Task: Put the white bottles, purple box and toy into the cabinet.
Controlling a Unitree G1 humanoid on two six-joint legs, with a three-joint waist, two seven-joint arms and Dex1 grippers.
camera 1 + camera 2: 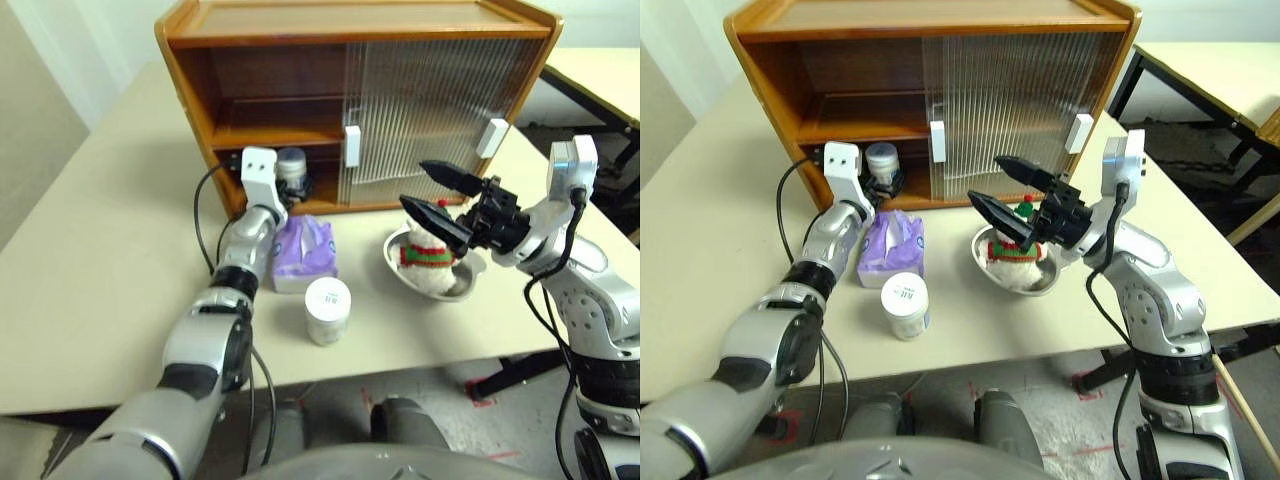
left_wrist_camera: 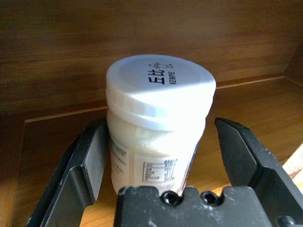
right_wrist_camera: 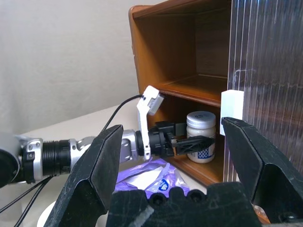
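One white bottle [image 2: 156, 123] stands upright on the floor of the cabinet's [image 1: 360, 40] open lower left compartment. My left gripper [image 1: 288, 186] reaches in level and is open, one finger on each side of the bottle. A second white bottle [image 1: 327, 309] stands on the table near the front edge. The purple box [image 1: 303, 250] lies between that bottle and the cabinet, beside my left forearm. The toy [image 1: 428, 258] sits in a steel bowl [image 1: 470, 285]. My right gripper [image 1: 415, 185] hovers open just above the toy, holding nothing.
Both ribbed sliding doors [image 1: 420, 100] cover the cabinet's right half, leaving the left half and its inner shelf [image 1: 270, 132] open. A black cable [image 1: 200, 215] loops beside my left wrist. Another table [image 1: 600, 75] stands at the back right.
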